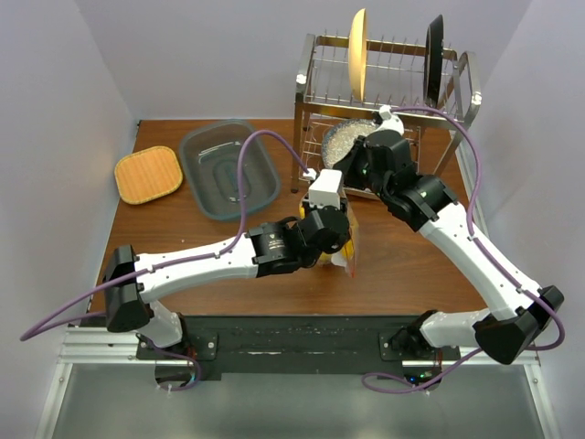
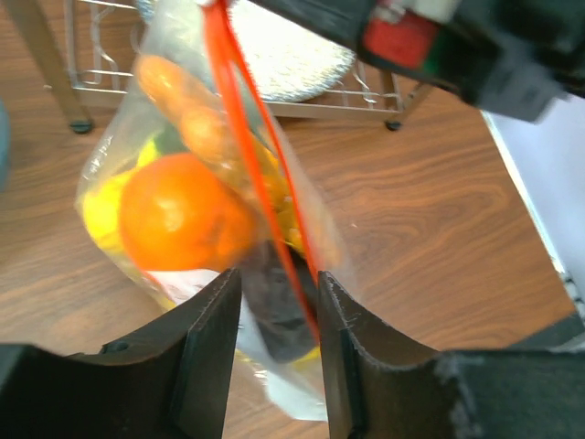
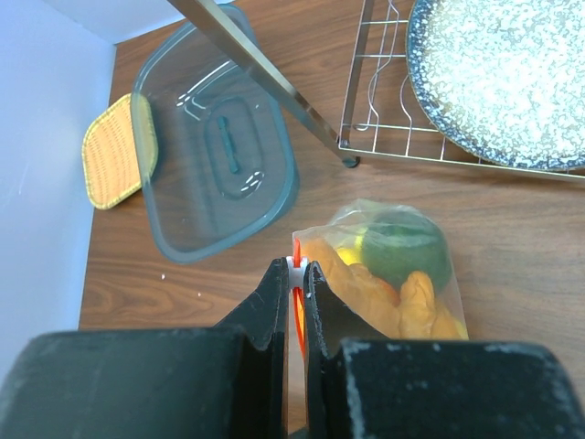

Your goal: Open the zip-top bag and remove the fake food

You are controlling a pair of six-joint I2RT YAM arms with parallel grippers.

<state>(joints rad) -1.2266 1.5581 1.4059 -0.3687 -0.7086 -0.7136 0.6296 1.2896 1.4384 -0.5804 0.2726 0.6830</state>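
Far left on the desk (image 1: 411,265) there's a woven orange mat (image 1: 148,174), with the grey tub (image 1: 228,169) right beside it. Mid-desk, the left jaws are part open at one end of the zip-top bag (image 2: 210,183), fake food (image 2: 178,215) packed inside. The right jaws are pinched tight on its orange zip strip (image 2: 218,46). The wire dish rack (image 1: 306,87) and a speckled plate (image 3: 503,73) crowd in just behind.

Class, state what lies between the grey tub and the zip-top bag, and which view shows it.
Only a bare strip of wooden table lies between the grey tub and the zip-top bag, shown in the right wrist view.
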